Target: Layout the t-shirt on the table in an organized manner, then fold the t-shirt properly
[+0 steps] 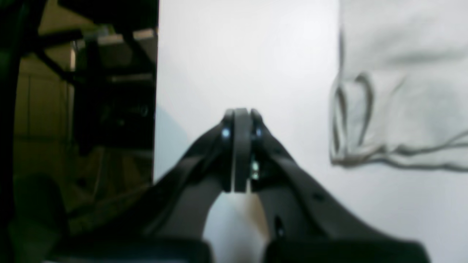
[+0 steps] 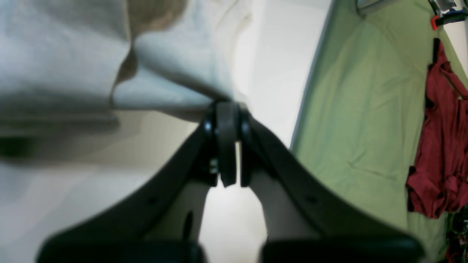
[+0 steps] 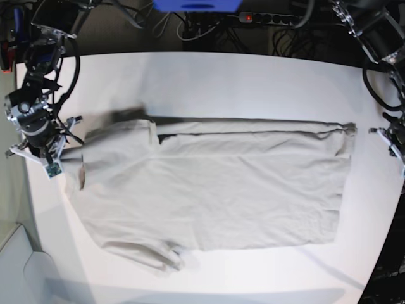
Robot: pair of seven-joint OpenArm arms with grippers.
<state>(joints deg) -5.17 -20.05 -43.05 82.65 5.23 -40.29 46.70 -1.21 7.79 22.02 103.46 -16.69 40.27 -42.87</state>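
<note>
The left arm's black two-fingered pincer (image 1: 239, 146) has its jaws pressed together, gripping nothing. The right arm's black pincer (image 2: 227, 120) is clamped on a fold of light beige cotton t-shirt (image 2: 175, 54), lifting it.

The t-shirt (image 3: 215, 183) lies spread lengthwise across my white desk (image 3: 209, 79), hem toward my left tool (image 3: 397, 144), which sits apart from the cloth. My right tool (image 3: 47, 155) meets the collar end, that edge lifted.
</note>
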